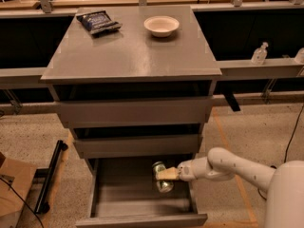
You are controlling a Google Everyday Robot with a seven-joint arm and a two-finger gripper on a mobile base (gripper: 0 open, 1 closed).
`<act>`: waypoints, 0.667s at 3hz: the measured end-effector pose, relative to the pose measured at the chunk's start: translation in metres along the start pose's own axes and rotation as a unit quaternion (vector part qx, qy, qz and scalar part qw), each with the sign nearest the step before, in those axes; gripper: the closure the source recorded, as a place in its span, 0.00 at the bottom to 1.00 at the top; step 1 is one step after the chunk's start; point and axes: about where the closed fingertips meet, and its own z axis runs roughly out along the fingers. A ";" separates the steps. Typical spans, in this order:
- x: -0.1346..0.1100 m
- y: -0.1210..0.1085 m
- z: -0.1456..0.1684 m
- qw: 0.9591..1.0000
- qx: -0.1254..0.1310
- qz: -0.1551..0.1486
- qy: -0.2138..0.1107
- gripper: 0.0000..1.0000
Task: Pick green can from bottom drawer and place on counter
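The green can lies tilted over the right part of the open bottom drawer, lifted a little above its grey floor. My gripper reaches in from the right on a white arm and is shut on the green can, its tan fingers clamped across the can's middle. The counter tops the grey drawer cabinet above.
A dark blue chip bag and a white bowl sit at the back of the counter. Two upper drawers are slightly open above the can. A black bar and cardboard lie on the floor at left.
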 end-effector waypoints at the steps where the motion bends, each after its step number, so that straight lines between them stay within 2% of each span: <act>1: -0.015 0.064 -0.056 0.998 -0.019 -0.040 0.052 1.00; 2: -0.025 0.095 -0.078 0.995 -0.028 -0.066 0.068 1.00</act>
